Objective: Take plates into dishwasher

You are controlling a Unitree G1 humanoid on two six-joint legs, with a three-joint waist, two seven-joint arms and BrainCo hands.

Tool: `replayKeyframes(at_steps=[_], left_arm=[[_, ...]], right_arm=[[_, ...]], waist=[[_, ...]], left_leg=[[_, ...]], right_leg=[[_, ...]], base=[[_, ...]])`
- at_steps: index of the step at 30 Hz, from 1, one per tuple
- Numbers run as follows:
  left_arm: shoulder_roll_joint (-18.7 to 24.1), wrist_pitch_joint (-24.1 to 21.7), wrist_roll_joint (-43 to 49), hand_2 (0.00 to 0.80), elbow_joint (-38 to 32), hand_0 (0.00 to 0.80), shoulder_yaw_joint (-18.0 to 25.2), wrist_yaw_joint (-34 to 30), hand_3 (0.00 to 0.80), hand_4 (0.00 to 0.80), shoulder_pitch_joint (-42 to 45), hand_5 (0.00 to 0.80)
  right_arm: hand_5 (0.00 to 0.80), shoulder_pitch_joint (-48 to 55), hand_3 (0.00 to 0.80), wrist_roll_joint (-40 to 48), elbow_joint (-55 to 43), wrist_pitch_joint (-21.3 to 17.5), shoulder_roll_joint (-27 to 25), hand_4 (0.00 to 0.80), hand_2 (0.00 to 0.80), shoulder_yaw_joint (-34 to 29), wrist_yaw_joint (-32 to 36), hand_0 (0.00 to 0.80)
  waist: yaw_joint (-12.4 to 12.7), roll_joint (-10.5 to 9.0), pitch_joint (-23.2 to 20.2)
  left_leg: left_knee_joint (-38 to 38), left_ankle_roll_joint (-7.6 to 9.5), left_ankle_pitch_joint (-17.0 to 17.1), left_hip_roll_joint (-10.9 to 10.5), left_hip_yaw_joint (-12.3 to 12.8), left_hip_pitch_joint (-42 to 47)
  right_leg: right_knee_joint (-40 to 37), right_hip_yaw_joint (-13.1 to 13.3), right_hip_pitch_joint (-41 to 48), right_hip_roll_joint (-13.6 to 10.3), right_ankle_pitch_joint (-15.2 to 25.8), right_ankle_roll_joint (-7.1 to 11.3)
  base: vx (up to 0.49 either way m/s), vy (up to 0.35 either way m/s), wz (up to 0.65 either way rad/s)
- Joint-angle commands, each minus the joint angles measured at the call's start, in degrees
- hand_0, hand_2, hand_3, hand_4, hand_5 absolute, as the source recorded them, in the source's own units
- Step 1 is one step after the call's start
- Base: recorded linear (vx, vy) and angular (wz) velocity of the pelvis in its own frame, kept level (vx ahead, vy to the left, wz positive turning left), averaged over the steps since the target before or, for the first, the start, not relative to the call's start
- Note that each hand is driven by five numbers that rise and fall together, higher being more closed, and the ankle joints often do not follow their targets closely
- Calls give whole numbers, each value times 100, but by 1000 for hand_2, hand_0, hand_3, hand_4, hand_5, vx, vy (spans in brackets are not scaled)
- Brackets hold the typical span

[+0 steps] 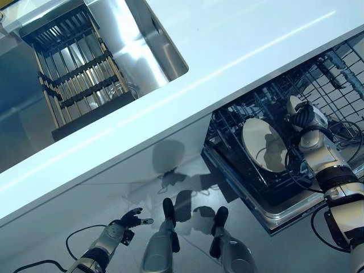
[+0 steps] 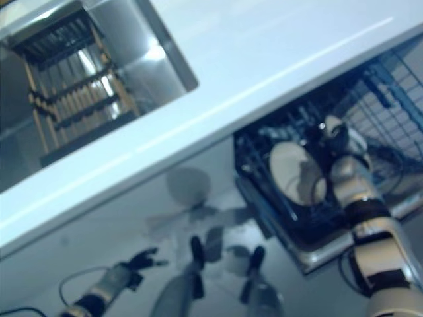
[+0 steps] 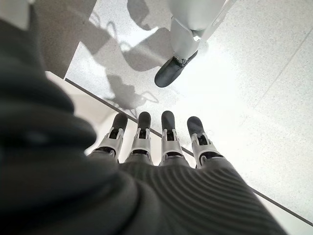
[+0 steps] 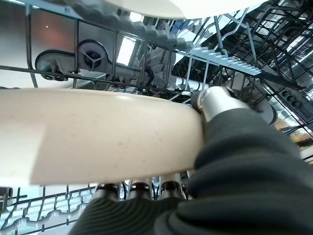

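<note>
While gripped by right hand, plate stands in dishwasher rack.

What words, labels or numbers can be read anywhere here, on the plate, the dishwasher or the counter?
None: no view shows any readable text.
Plate: plain cream, no print; the right robot hand holds its rim.
Dishwasher rack: bare wire, no label visible.
Counter: plain white.
Sink rack: no marks.
Left robot hand: hangs open over the floor, no markings visible.
</note>
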Motion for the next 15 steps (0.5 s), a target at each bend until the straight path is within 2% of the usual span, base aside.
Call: replayKeyframes(at_steps=[1, 15], left_arm=[[38, -26, 2, 0, 133, 0, -265, -36, 0, 0, -253, 0], [33, 11, 11, 0, 106, 0, -267, -32, 0, 0, -281, 0]], right_arm=[[800, -376, 800, 267, 442, -188, 125, 800, 800, 259, -32, 800], [800, -272, 800, 261, 282, -186, 144, 800, 800, 198, -229, 800]], waist=[[146, -21, 86], [111, -58, 77]], left_leg=[[-27, 341, -446, -355, 66, -9], [-27, 335, -461, -338, 107, 23]], right_leg=[[1353, 91, -653, 12, -1004, -371], [1305, 98, -622, 26, -980, -362]], base=[[0, 0, 0], [0, 0, 0]])
